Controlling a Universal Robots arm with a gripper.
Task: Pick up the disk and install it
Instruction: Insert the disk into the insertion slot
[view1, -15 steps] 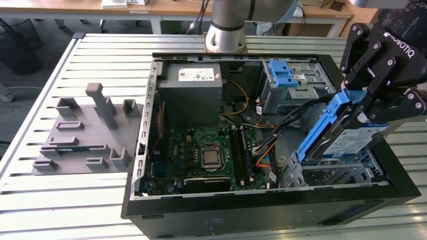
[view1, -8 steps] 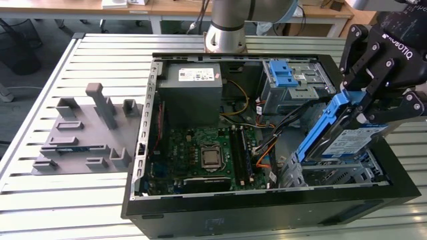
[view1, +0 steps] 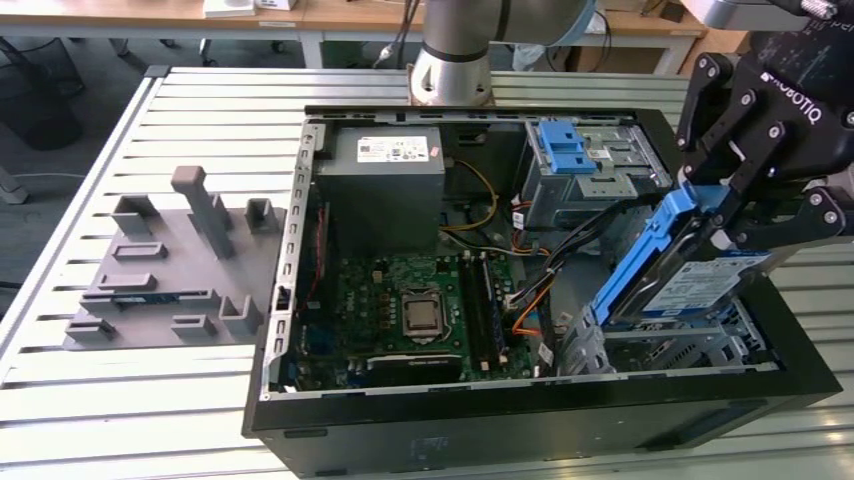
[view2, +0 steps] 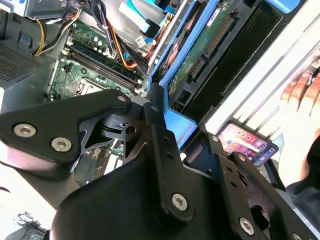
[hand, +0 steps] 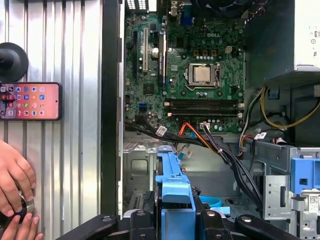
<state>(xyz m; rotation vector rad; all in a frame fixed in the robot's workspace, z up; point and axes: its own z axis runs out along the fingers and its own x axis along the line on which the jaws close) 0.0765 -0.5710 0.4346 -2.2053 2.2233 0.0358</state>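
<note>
The disk is a flat silver drive with a blue-and-white label and blue rails. It hangs tilted on edge over the drive bay in the open computer case, on the exterior view's right. My black gripper is shut on its upper end. In the first wrist view, the disk's blue rail runs out from between my fingers toward the case floor. In the second wrist view, the disk's green circuit-board underside and its blue rail sit just beyond my gripper.
Inside the case are a grey power-supply box, a silver cage with a light-blue latch, a motherboard and loose cables. A grey fixture lies on the slatted table. A phone and a person's hand are beside the case.
</note>
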